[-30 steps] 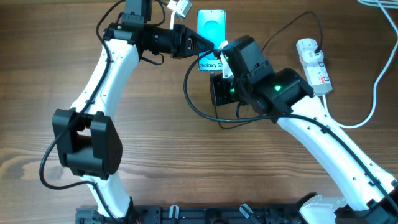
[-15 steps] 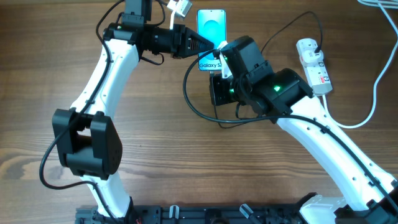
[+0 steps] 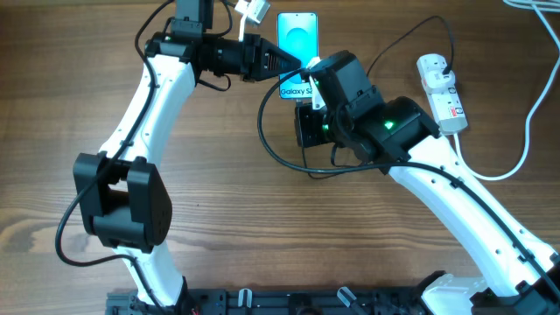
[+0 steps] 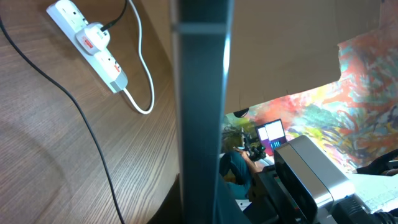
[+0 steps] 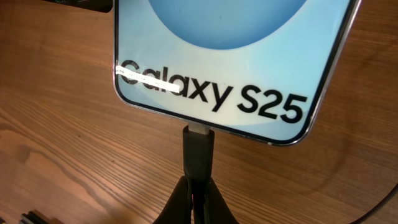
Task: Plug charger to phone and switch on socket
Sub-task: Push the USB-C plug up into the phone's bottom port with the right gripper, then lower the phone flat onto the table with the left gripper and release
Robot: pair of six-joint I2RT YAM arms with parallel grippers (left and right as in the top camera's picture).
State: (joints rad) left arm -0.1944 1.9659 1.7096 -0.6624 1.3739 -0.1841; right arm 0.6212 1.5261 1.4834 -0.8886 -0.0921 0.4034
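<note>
As the right claw (image 5: 198, 188) clamps the plug of the thin black charger cable (image 5: 198, 149), the cyan-screened rectangular phone (image 5: 230, 56) lies straight ahead, long axis aligned.

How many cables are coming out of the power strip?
2. The thin black charger runs from a plug seated in the socket; the thick white lead loops out of the socket's end. No others show, though the arms cover some table.

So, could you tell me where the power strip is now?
In the overhead view, the white power strip lies at the upper right, just beyond the right arm.
</note>
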